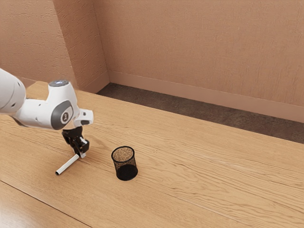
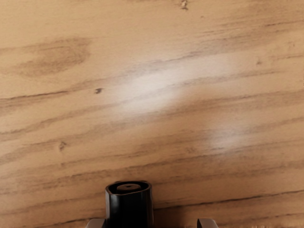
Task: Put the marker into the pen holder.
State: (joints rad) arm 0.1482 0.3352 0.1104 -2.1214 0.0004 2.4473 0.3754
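Wooden table (image 1: 213, 185); white arm (image 1: 35, 110) reaching in over it. Mesh pen holder (image 1: 126, 172) standing upright, toward the exterior view's right of the claw (image 1: 81, 153). Claw wide, low; marker (image 1: 68, 164) not gripped. One end of the marker seen between the fingers, nearer one; its long axis runs across their closing line, the body slanting out toward the exterior view's lower left. Centring, then closing, judged to be needed.
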